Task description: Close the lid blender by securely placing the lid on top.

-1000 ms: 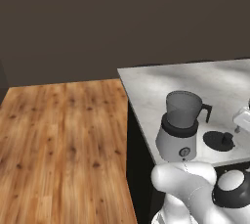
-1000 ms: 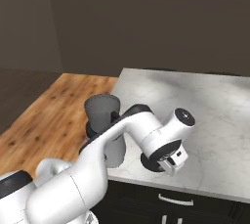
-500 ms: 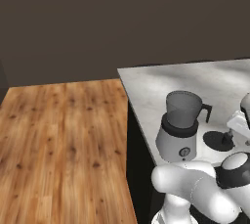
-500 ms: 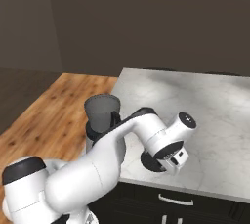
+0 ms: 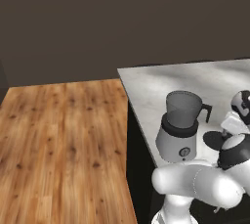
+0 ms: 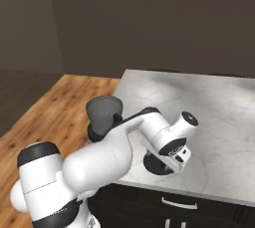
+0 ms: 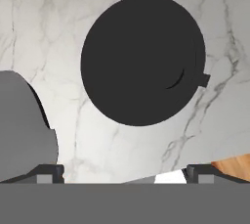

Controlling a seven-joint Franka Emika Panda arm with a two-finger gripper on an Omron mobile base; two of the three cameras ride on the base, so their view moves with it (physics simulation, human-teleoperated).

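Note:
The lid (image 7: 141, 59) is a flat round black disc with a low knob, lying flat on the marble counter (image 7: 68, 22) straight ahead of my gripper (image 7: 122, 174). My fingertips (image 7: 46, 171) stand wide apart with nothing between them, so the gripper is open. In the right base view the gripper (image 6: 175, 161) hovers just above the lid (image 6: 158, 165) near the counter's front edge. The blender (image 5: 179, 126) stands upright beside it, its translucent grey jar (image 5: 183, 106) open at the top. My arm partly hides the blender (image 6: 103, 115) in the right base view.
The marble counter (image 6: 224, 112) stretches back and to the right of the lid. Its left edge borders a wooden tabletop (image 5: 63, 140). Dark cabinet drawers with a handle (image 6: 174, 203) sit below the counter front. A dark wall stands behind.
My arm's elbow has swung across and the hand has shifted slightly above the lid. Lid and blender have stayed where they were. The jaws have stayed open.

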